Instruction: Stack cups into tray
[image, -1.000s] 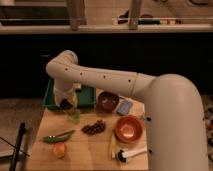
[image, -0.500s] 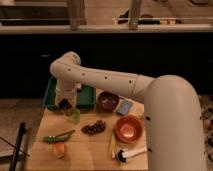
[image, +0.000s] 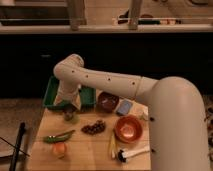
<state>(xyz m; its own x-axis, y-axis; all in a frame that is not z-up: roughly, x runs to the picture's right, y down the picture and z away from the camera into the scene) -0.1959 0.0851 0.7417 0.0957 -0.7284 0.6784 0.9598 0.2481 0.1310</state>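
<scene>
A small pale yellow-green cup (image: 72, 118) stands on the wooden table just in front of the dark green tray (image: 51, 94), near the tray's front edge. My gripper (image: 68, 107) hangs directly above the cup, over the tray's front rim, at the end of the white arm that reaches in from the right. The wrist hides the middle of the tray, and I cannot tell whether the gripper touches the cup.
A dark brown bowl (image: 107, 101), a blue packet (image: 124, 106) and an orange bowl (image: 128, 129) sit to the right. Grapes (image: 94, 127), a green pod (image: 59, 136), an orange fruit (image: 60, 149), a banana (image: 112, 145) and a white-handled tool (image: 132, 152) lie in front.
The arm's elbow has shifted slightly right and down. The cup stays on the table by the tray's front edge.
</scene>
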